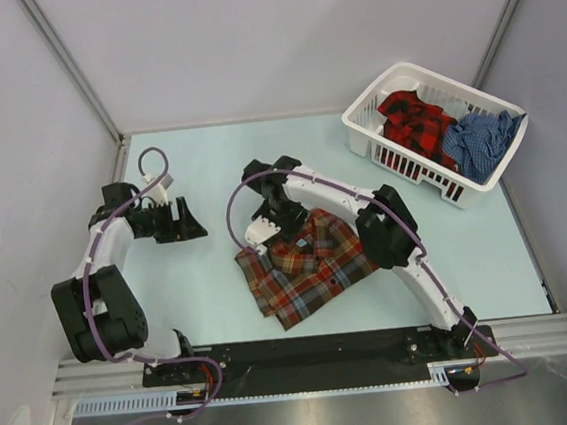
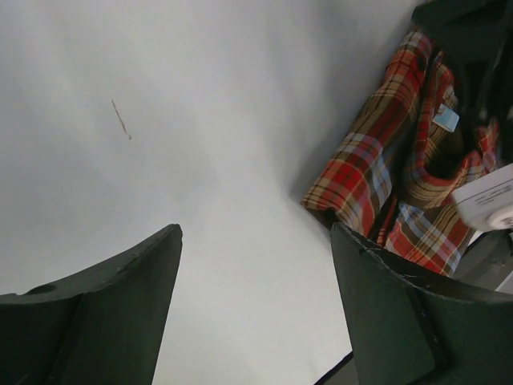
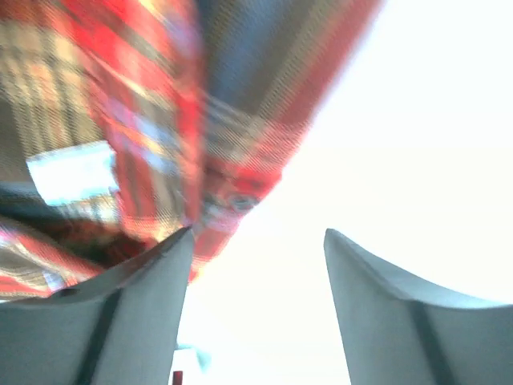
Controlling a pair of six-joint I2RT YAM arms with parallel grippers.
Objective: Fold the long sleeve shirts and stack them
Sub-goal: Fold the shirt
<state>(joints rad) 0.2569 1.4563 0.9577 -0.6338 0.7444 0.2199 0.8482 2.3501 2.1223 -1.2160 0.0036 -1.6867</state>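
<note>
Brown plaid shirt (image 1: pixel 309 265) lies bunched mid-table (image 1: pixel 198 160). Red-black shirt (image 1: pixel 414 125) and blue checked shirt (image 1: pixel 480 143) sit in basket (image 1: pixel 389 157), far right. Right gripper (image 1: pixel 263 232) is at the brown plaid shirt's far-left edge; left gripper (image 1: pixel 190 224) is over bare table.

Left wrist: fingers (image 2: pixel 104 313) spread, nothing between, brown plaid shirt (image 2: pixel 377 168) off to the right.

Right wrist: fingers (image 3: pixel 136 313) spread, empty, brown plaid shirt (image 3: pixel 144 104) blurred above-left.

The basket (image 1: pixel 371 136) stands behind-right of the shirt (image 1: pixel 307 268).

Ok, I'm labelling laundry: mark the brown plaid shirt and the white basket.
brown plaid shirt (image 1: pixel 304 268): top view, middle of its body.
white basket (image 1: pixel 357 131): top view, left corner wall.
</note>
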